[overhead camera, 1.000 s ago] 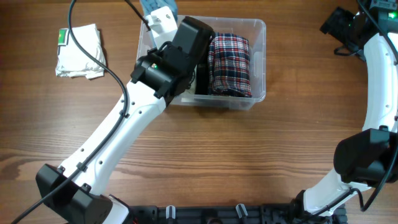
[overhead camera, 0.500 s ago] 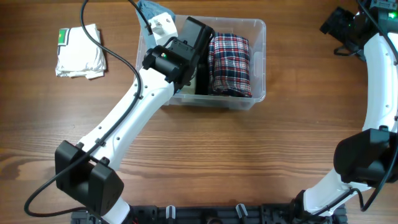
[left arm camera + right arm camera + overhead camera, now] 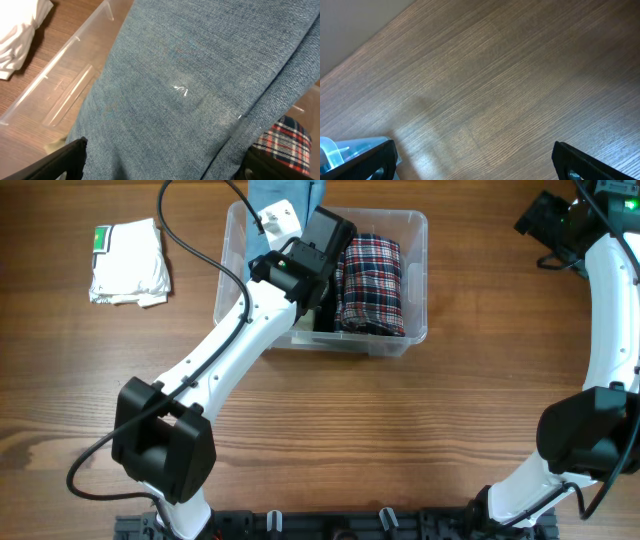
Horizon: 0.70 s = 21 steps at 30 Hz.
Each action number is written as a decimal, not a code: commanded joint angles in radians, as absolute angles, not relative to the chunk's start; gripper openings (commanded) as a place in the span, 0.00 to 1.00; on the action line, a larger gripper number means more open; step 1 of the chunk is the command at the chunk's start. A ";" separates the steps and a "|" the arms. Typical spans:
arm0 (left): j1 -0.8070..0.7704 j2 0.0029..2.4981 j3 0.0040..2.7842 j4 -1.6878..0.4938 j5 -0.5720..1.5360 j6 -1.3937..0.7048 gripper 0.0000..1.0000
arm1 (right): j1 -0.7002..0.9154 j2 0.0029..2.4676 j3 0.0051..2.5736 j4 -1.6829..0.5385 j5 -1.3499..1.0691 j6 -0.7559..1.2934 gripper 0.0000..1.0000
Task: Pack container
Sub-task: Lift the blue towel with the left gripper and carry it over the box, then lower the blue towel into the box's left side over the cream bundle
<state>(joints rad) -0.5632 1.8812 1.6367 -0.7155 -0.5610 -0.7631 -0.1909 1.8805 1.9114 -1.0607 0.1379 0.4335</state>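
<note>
Container point(image 3: 416, 275) up at the far middle of the wooden table point(image 3: 400, 440): clear plastic, rectangular, rounded at the corners, thick along the rim, see-through enough to show wood grain under the base. Same container point(image 3: 60, 80) close up from the left wrist, with a glossy side wall and moulded ridges in the floor.

Inside, on the right half: folded plaid cloth point(image 3: 368, 285), red, navy and white check, lying along the right wall. Just beside it, toward the middle: something dark point(image 3: 322, 315), too shadowed by the arm to name. At the back left, crossing the rim and running off the top of the overhead view: blue denim point(image 3: 285, 194). That denim point(image 3: 190, 90) draped across nearly the whole left wrist view, plaid cloth point(image 3: 282, 142) peeking out at the lower right corner.

Left gripper point(image 3: 175, 162) right over the denim, black fingertips point(image 3: 65, 160) spread wide at the lower corners of the view, cloth filling the space between and beyond. Right gripper point(image 3: 480, 161) well away near the table's far right corner, spread wide too, bare wood beneath.

Out on the table, well left of the container: crumpled white cloth point(image 3: 128, 265) with a green tag at one corner, glimpsed again as white cloth point(image 3: 17, 35) at the top left from the left wrist.
</note>
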 commanded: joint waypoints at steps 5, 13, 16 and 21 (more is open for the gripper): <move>-0.557 1.886 1.655 -0.706 -0.569 -0.764 1.00 | -0.187 1.893 1.905 -1.058 0.133 0.447 1.00; -0.557 1.899 1.655 -0.601 -0.485 -0.672 1.00 | -0.187 1.893 1.905 -1.058 0.133 0.447 1.00; -0.557 1.911 1.655 -0.558 -0.378 -0.508 1.00 | -0.187 1.893 1.905 -1.058 0.133 0.447 1.00; -0.557 1.975 1.655 -0.527 -0.371 -0.506 1.00 | -0.187 1.893 1.905 -1.058 0.133 0.447 1.00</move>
